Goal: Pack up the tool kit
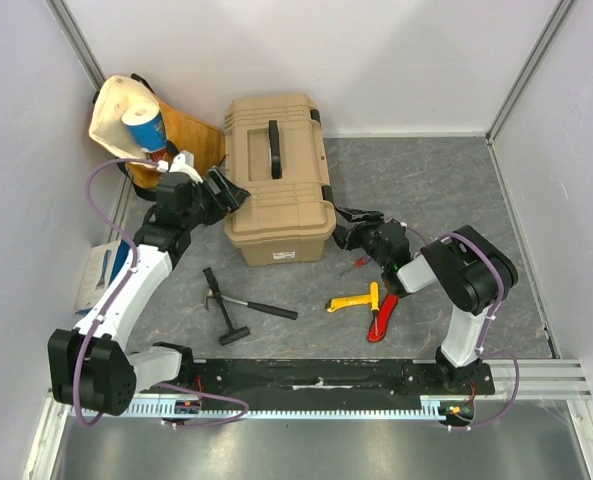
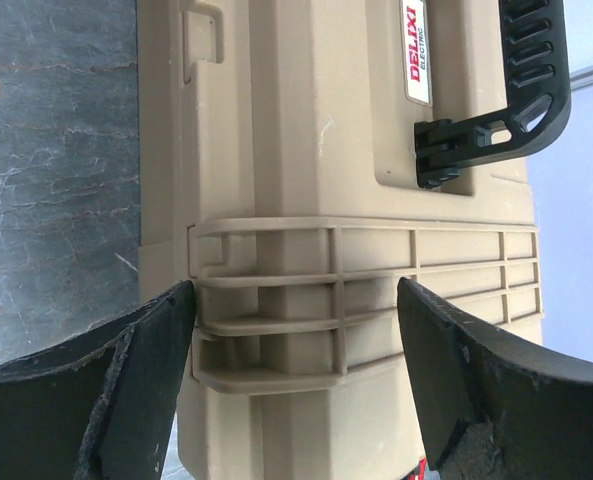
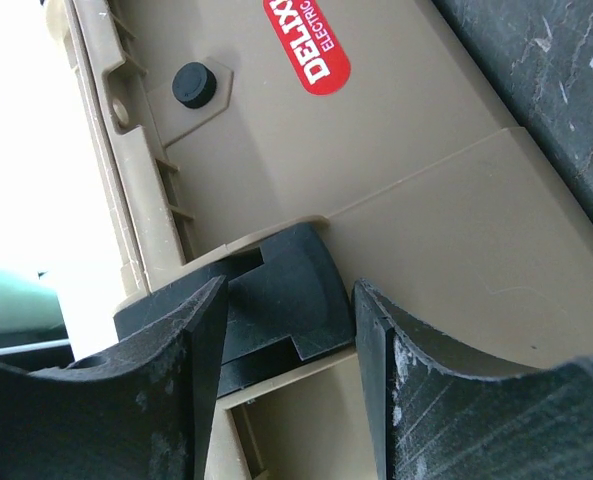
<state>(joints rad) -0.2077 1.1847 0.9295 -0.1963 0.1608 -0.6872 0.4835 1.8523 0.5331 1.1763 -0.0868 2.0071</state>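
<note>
Toolbox plastic looked stiff and ribbed, so the closed tan case would likely take a firm squeeze without flexing, though its bulk probably made it too wide and heavy for one gripper to lift. The black handle on the lid or the black latches seemed the sensible places to take hold. The left gripper stood wide open and held nothing, with the ribbed edge of the lid directly ahead between its fingers and the handle beyond, off to its right. The right gripper was about half open with a front latch between its fingers; whether the pads pressed on it I could not tell. That latch looked smooth and hard, likely to snap over once levered. Behind the right gripper, toward its base, lay the yellow-handled tool, the red knife and the small screwdriver; the hammer lay behind the left gripper, all outside the case
</note>
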